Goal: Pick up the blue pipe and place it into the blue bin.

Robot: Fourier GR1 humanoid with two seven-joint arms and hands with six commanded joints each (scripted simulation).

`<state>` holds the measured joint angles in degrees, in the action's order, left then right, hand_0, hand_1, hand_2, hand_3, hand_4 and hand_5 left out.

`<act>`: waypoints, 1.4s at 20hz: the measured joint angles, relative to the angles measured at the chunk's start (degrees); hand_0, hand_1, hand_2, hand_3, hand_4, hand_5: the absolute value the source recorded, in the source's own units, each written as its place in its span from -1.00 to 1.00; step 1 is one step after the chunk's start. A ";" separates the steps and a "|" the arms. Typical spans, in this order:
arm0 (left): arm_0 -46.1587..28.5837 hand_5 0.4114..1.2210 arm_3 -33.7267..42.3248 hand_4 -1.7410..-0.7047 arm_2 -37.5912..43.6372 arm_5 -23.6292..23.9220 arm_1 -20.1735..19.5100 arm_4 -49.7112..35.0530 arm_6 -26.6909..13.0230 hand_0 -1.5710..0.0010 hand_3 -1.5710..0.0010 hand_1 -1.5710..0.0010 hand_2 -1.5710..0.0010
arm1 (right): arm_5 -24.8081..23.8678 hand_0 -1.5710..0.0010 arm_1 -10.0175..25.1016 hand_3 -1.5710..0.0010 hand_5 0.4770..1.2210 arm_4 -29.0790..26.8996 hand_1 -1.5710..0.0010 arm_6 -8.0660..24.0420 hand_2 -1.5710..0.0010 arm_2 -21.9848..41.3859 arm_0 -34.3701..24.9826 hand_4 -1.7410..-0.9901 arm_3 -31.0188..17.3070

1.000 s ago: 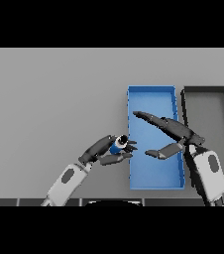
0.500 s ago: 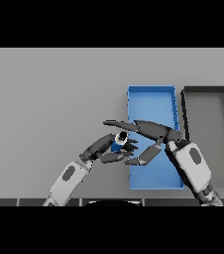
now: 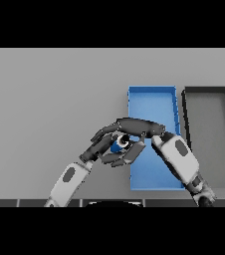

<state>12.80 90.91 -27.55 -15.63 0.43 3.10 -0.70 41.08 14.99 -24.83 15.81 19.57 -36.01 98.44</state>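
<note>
The blue pipe (image 3: 118, 145), a short blue piece with a pale end, is held above the table just left of the blue bin (image 3: 152, 106). My left hand (image 3: 98, 145) is shut on it from the left. My right hand (image 3: 136, 126) reaches in from the right and brackets the pipe: its straight fingers lie over the top and its thumb (image 3: 128, 156) sits below. The two hands overlap and hide most of the pipe. The blue bin is a long open tray, and my right forearm crosses over its near half.
A dark grey bin (image 3: 208, 137) of similar size stands right beside the blue bin on its right. The grey table (image 3: 50, 99) stretches to the left and far side.
My right hand has swung left across the blue bin until it brackets the pipe. My left hand stayed shut on the pipe and shifted slightly toward the bin.
</note>
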 measured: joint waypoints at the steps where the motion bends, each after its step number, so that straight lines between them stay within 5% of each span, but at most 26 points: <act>1: -0.25 1.00 0.16 -0.77 0.01 -0.18 -0.47 0.42 -1.00 -1.00 -1.00 -1.00 -1.00 | 0.44 -0.12 -0.34 0.03 -0.89 -0.28 -0.12 -0.88 -0.16 0.11 -0.17 -0.27 0.02; 4: -0.66 1.00 0.70 -0.88 0.41 -0.26 -0.41 0.51 -1.29 -1.00 -0.94 -1.00 -1.00 | -0.82 -0.55 -1.35 -0.30 -0.53 -2.18 -0.55 0.94 -0.57 1.25 0.05 -0.57 0.99; 5: -0.67 1.00 -0.10 -0.90 0.48 -0.43 0.71 -0.12 -0.34 -1.00 -0.95 -1.00 -1.00 | -0.99 -0.64 -1.44 -0.40 -0.23 -3.22 -0.64 1.33 -0.66 1.31 0.39 -0.64 0.79; 9: -1.52 1.00 0.01 -0.95 1.23 -2.70 1.50 -1.05 0.31 -1.00 -0.83 -1.00 -1.00 | -1.58 -0.85 -1.71 -0.73 0.50 -1.52 -0.85 -2.63 -0.86 2.52 1.49 -0.84 1.10; 14: -0.85 1.00 0.50 -0.98 2.49 -3.69 2.11 0.87 -1.21 -1.00 -0.82 -1.00 -1.00 | -2.49 -0.95 -1.52 -0.91 0.84 -0.39 -0.95 -6.14 -0.95 3.17 2.63 -0.95 1.92; 17: -1.25 1.00 0.79 -0.97 2.65 -2.80 2.12 2.18 1.12 -1.00 -0.85 -1.00 -1.00 | -4.24 -0.98 -2.33 -0.95 0.92 -0.75 -0.98 -4.62 -0.98 2.98 2.60 -0.97 2.27; 18: -1.12 1.00 0.72 -0.73 2.88 -1.97 1.62 3.84 2.46 -0.86 -0.48 -0.71 -0.65 | -4.12 -0.98 -2.43 -0.96 0.93 0.34 -0.98 -6.02 -0.98 3.15 3.42 -0.98 2.74; 19: -1.74 1.00 1.29 -0.49 2.49 -1.27 1.44 5.40 3.43 -0.49 -0.19 -0.37 -0.32 | -4.77 -0.98 -2.35 -0.97 0.95 1.02 -0.98 -6.54 -0.98 2.95 3.50 -0.98 3.16; 22: -1.40 1.00 1.48 0.03 3.05 -5.88 0.30 5.47 2.55 0.24 0.39 0.30 0.33 | -4.83 -0.99 -2.40 -0.99 0.97 -0.80 -0.99 -3.36 -0.99 3.03 3.39 -0.99 4.21; 24: -1.42 0.52 1.60 0.27 3.17 -7.35 0.50 7.29 2.07 0.51 0.61 0.55 0.57 | -5.79 -0.99 -2.95 -0.99 0.98 -0.90 -0.99 -0.54 -1.00 3.07 3.47 -0.99 5.09; 28: -1.19 -0.28 1.16 0.47 4.04 -6.58 1.63 7.40 -4.07 0.80 0.84 0.82 0.82 | -4.51 -1.00 -3.95 -1.00 0.99 2.67 -1.00 -1.96 -1.00 2.69 4.77 -1.00 4.95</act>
<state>11.61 92.07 -23.51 -22.20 2.06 10.51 -4.76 36.57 11.04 -22.16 13.85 22.26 -31.24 103.39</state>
